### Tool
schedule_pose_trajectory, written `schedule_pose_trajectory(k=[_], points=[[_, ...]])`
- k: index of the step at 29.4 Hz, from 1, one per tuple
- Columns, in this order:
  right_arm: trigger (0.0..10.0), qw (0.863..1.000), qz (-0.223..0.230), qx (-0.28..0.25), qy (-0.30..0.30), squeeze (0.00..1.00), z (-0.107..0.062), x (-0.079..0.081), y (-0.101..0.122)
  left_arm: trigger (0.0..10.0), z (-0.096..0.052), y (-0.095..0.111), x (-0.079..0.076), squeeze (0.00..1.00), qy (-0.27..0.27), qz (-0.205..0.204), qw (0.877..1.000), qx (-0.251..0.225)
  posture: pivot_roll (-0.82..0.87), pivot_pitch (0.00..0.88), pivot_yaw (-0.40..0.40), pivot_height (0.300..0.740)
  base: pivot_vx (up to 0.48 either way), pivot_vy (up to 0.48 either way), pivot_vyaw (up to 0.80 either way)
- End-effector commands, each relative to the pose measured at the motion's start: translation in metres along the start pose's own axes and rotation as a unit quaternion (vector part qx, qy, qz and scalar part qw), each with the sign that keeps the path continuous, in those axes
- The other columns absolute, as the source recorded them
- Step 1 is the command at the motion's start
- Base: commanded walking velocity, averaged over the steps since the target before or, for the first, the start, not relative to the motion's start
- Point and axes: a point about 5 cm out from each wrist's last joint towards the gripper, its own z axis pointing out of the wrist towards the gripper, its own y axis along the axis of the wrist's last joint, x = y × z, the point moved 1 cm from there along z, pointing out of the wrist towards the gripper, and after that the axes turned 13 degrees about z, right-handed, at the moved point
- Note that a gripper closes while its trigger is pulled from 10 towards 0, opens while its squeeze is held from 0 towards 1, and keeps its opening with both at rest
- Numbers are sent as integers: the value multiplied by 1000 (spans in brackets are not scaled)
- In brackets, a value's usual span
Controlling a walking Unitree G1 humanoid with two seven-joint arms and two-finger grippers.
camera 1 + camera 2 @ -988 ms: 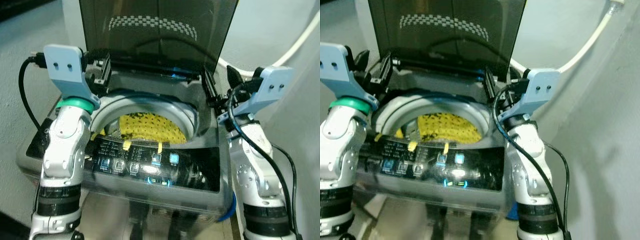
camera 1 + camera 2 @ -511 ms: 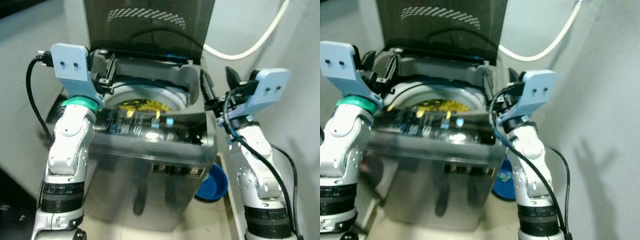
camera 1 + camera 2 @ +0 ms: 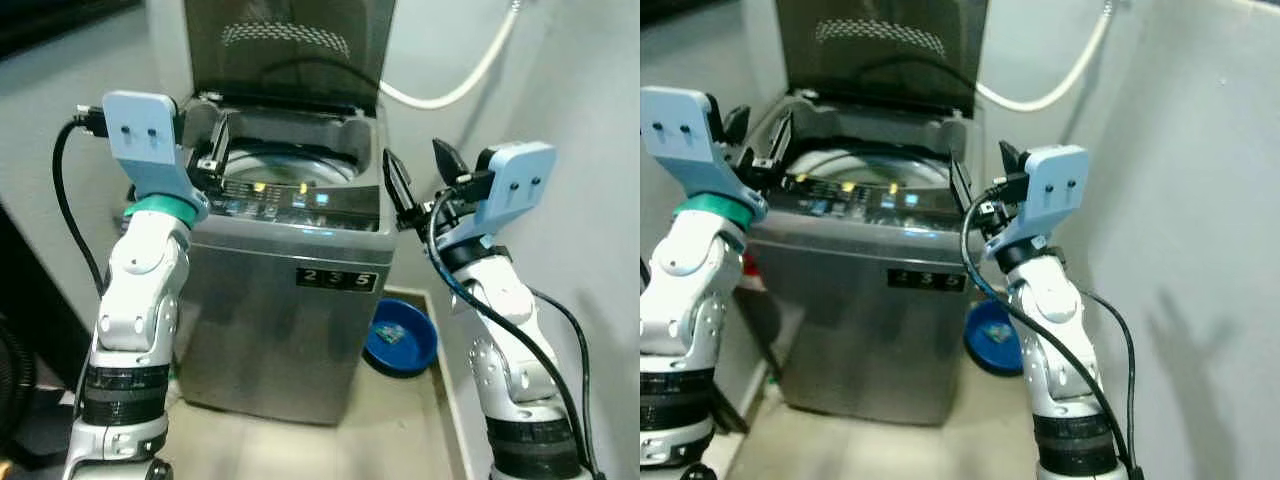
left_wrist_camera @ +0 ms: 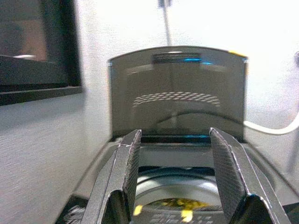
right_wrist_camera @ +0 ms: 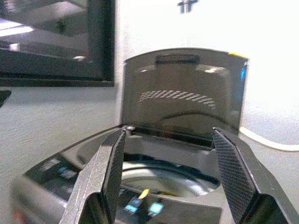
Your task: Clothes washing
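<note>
A grey top-loading washing machine (image 3: 290,300) stands before me with its dark lid (image 3: 285,50) raised upright. Its lit control panel (image 3: 290,195) runs along the front of the top. In the left wrist view a bit of yellow cloth (image 4: 180,203) lies in the drum. My left gripper (image 3: 210,150) is held up at the machine's left top corner, open and empty. Off the machine's right top corner my right gripper (image 3: 418,175) is also open and holds nothing. Both wrist views look between spread fingers (image 5: 112,168) toward the lid.
A blue basin (image 3: 400,338) sits on the floor to the right of the washer, near the wall. A white hose (image 3: 450,90) loops along the wall behind. A grey wall (image 3: 1200,250) stands close on the right. Pale floor lies in front of the machine.
The camera has pulled back: the washer, seen from right above before, now shows its front, the floor and the blue basin. Both arms keep the same raised pose.
</note>
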Motion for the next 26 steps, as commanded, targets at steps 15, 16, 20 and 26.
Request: schedule_pose_trajectory(k=[15,16,20,26], points=[[10000,1000,-12,14,18,0,-4,-1,-5,10000,-5,-10,-17,0,-39,8,999,16,10,6,22,740,0,0,785],[10000,1000,-10,15,18,0,-5,-2,-6,10000,-6,-11,-20,0,-47,14,999,16,9,5,22,740,0,0,769],[10000,1000,-7,15,18,0,-6,-3,-6,10000,-8,-12,-23,0,-55,17,998,17,9,5,22,740,0,0,766],[10000,1000,-3,14,17,0,-7,-4,-6,10000,-9,-13,-27,0,-61,19,998,17,3,5,27,740,0,0,759]])
